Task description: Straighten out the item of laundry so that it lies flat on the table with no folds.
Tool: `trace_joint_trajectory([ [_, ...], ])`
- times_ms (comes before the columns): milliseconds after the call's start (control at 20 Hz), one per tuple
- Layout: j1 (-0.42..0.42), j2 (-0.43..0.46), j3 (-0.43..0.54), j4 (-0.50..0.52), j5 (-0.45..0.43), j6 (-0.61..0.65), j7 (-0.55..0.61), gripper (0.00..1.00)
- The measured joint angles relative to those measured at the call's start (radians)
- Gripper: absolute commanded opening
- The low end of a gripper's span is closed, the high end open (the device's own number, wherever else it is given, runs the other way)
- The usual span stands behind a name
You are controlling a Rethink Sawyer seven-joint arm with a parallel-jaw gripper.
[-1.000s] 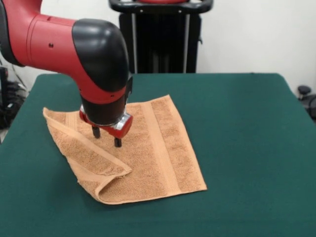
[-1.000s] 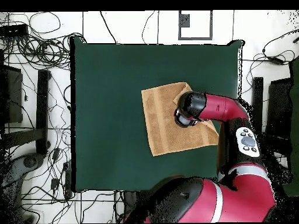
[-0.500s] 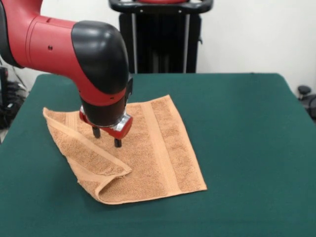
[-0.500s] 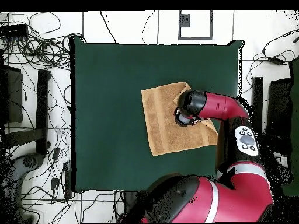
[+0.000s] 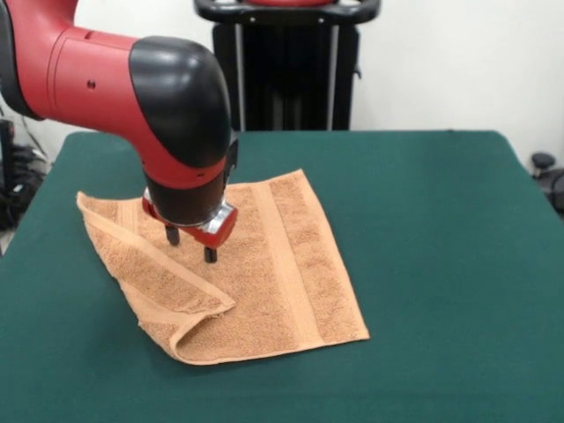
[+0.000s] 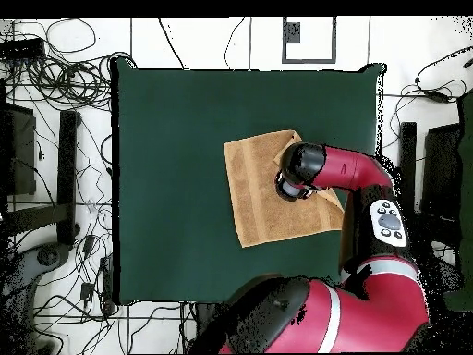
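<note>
1. Front view: an orange-tan terry towel [image 5: 264, 273] lies on the dark green table [image 5: 441, 264], in the table's left half, nearer the left edge than the right one.
2. The towel's left side is folded over onto itself: a flap [image 5: 150, 264] runs from the far left corner down toward the near edge and ends in a raised, curled corner [image 5: 189, 330].
3. One flat woven band [image 5: 286, 264] runs along the towel's right part, from its far edge to its near edge.
4. The red and black arm [image 5: 132, 88] comes down over the towel's left half.
5. The gripper [image 5: 191, 245] points down, with two dark fingertips [image 5: 211, 255] standing apart and nothing between them; it is released, just above or at the towel beside the flap's edge.
6. Overhead view: the arm's wrist [image 6: 300, 171] covers the towel's [image 6: 263, 199] right part, and the table's [image 6: 175, 185] left half is bare felt.
</note>
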Motion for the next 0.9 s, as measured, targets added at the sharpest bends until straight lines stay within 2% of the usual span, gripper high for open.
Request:
trace_joint_trajectory([
  [900, 0.027, 0.010, -0.031, -0.013, 0.013, -0.005, 0.000, 1.00],
])
